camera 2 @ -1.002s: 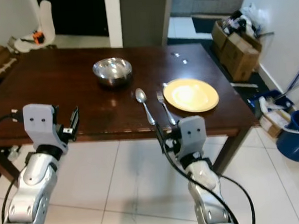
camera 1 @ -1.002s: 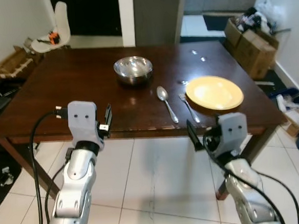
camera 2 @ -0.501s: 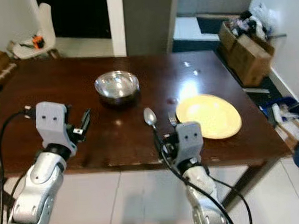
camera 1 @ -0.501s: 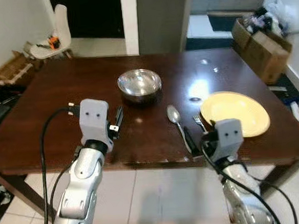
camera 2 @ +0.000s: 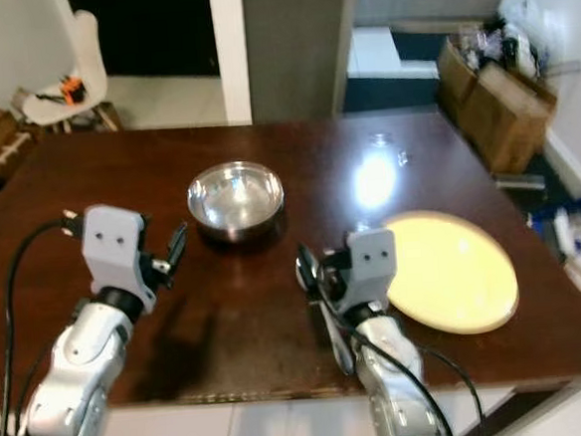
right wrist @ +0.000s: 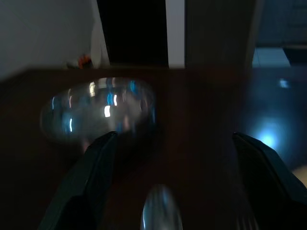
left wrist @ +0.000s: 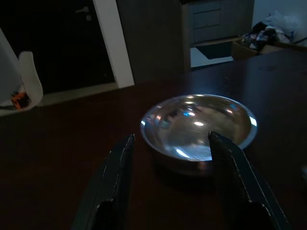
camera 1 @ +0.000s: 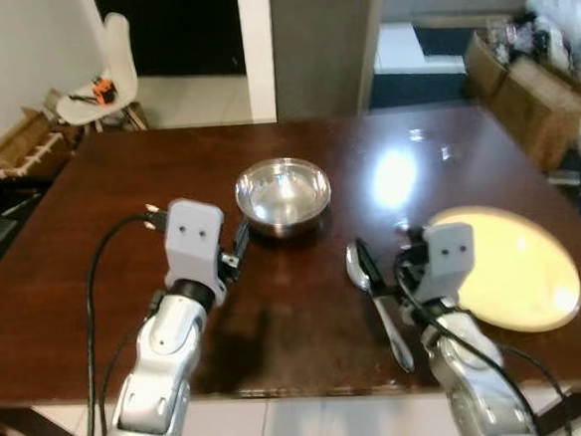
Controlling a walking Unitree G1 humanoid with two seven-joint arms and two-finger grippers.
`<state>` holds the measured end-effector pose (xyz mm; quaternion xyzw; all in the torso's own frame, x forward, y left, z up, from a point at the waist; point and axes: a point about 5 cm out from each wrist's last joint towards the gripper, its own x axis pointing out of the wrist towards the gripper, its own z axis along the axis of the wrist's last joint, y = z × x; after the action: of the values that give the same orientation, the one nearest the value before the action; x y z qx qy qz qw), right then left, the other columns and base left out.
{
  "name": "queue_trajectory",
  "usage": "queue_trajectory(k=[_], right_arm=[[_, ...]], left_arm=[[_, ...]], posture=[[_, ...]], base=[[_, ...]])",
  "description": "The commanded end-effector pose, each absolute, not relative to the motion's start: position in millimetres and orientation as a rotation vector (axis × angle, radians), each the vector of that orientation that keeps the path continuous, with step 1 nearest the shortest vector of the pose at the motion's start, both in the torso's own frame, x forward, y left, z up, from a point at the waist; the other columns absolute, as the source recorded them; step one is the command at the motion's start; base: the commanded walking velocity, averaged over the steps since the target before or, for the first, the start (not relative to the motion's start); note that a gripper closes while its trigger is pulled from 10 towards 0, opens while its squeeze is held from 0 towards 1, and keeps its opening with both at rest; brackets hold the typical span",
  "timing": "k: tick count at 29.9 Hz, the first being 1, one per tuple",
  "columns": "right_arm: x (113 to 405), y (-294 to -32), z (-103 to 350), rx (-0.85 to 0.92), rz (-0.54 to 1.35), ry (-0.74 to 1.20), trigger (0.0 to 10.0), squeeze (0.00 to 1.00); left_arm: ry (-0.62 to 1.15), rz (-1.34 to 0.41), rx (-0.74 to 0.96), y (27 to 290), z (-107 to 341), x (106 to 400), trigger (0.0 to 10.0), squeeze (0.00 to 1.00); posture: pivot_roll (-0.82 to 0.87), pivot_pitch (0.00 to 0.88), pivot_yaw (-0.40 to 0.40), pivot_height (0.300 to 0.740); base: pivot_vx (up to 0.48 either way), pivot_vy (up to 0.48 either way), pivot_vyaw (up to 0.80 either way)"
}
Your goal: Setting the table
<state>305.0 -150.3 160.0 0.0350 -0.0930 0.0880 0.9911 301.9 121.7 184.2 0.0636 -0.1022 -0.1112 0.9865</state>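
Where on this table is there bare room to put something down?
Free: the table's left half beside the metal bowl, and the far right corner beyond the yellow plate. Crowded: around the spoon, under the right claw.

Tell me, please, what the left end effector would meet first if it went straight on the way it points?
Most likely the bowl: the left end effector is open and points straight at it, with bare table between them.

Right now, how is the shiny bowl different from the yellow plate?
The bowl is silver metal and deep; the plate is yellow and flat. The bowl looks smaller across than the plate. The bowl sits mid-table, ahead of the left gripper; the plate lies to the robot's right. Both are round, empty, and rest on the brown table.
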Motion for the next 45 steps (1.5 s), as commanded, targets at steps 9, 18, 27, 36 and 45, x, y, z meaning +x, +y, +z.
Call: queue_trajectory(k=[9, 18, 27, 36, 45], right_arm=[[320, -133, 158, 0.135, 0.316, -0.06, 10.0, 0.0], [345, -140, 172, 0.093, 0.324, -0.009, 10.0, 0.0], [360, -141, 168, 0.164, 0.4, 0.155, 10.0, 0.0], [383, -145, 157, 0.238, 0.362, 0.298, 10.0, 0.0], [388, -139, 147, 0.34, 0.44, 0.386, 10.0, 0.0]], left_arm=[[-0.098, -0.359, 0.165, 119, 167, 294, 10.0, 0.0], [-0.037, -0.576, 0.22, 127, 159, 282, 10.0, 0.0], [-0.02, -0.602, 0.267, 148, 165, 281, 10.0, 0.0], [-0.015, -0.613, 0.269, 152, 167, 275, 10.0, 0.0], [0.015, -0.597, 0.261, 157, 165, 260, 10.0, 0.0]], posture=[[-0.02, 0.0, 0.091, 0.74], [-0.01, 0.0, 0.09, 0.74], [0.01, 0.0, 0.081, 0.74], [0.05, 0.0, 0.073, 0.74], [0.09, 0.051, 0.058, 0.74]], base=[[0.327, 0.0, 0.0], [0.0, 0.0, 0.0], [0.0, 0.0, 0.0], [0.0, 0.0, 0.0], [0.0, 0.0, 0.0]])
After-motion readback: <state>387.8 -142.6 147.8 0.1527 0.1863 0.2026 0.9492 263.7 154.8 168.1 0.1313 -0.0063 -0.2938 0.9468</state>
